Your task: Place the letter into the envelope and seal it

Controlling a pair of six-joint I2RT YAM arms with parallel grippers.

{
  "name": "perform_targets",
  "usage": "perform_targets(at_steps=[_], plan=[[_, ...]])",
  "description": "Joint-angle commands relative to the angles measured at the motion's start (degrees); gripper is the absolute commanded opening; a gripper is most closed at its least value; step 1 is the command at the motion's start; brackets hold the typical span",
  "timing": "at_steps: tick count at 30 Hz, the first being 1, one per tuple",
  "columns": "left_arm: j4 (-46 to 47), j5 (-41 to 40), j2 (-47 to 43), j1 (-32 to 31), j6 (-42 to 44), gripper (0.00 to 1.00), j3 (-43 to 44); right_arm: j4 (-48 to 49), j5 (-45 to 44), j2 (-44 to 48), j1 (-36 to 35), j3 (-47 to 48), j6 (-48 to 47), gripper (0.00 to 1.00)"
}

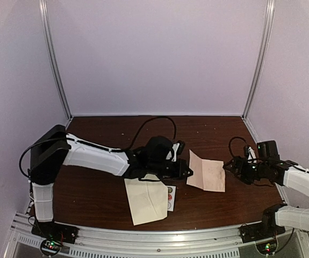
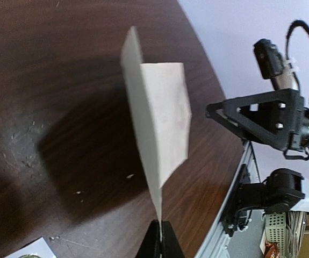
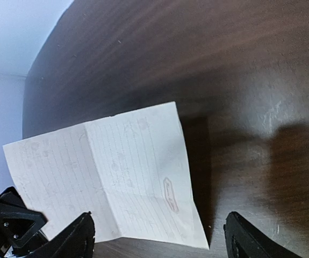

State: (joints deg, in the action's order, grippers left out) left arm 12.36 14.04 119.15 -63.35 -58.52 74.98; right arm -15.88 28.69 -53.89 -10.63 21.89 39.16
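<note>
The letter [image 1: 208, 173], a pinkish creased lined sheet, is held up off the table by its left edge. My left gripper [image 1: 185, 171] is shut on that edge; in the left wrist view the sheet [image 2: 165, 118] rises edge-on from the closed fingertips [image 2: 160, 242]. My right gripper [image 1: 230, 166] is open and empty just right of the letter's free edge, with the sheet [image 3: 116, 172] between and ahead of its spread fingers [image 3: 159, 236]. The cream envelope [image 1: 146, 200] lies flat near the table's front edge, below the left gripper.
A small white card of round stickers [image 1: 170, 198] lies against the envelope's right side. The dark wooden table [image 1: 111, 134] is bounded by white walls at the back and sides and a metal rail [image 1: 159, 242] at the front.
</note>
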Motion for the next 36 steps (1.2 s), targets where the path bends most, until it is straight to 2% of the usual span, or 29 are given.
perform_targets(at_steps=[1, 7, 11, 13, 23, 36], plan=[[-0.32, -1.64, -13.04, -0.25, 9.88, 0.0, 0.59, -1.21, -0.31, 4.72, -0.28, 4.73, 0.22, 0.87], [-9.63, -0.53, -24.81, -0.28, 18.23, 0.0, -0.22, 10.62, 14.44, 12.74, -0.48, 4.53, 2.24, 0.96], [-9.81, 4.99, -31.98, -0.25, 22.46, 0.0, -3.01, 21.52, 24.36, 14.59, -0.96, 3.02, 7.32, 1.0], [-9.63, 6.58, -34.83, -0.24, 23.83, 0.0, -4.31, 25.79, 26.14, 14.6, -2.14, 2.4, 9.39, 1.0], [-9.37, 9.41, -41.85, -0.27, 25.69, 0.0, -6.59, 39.62, 23.99, 11.55, -16.15, 5.25, 13.83, 0.98], [-8.06, 12.16, -42.64, -0.22, 24.8, 0.0, -7.62, 47.88, 21.25, 8.76, -18.27, 5.55, 15.95, 0.82]])
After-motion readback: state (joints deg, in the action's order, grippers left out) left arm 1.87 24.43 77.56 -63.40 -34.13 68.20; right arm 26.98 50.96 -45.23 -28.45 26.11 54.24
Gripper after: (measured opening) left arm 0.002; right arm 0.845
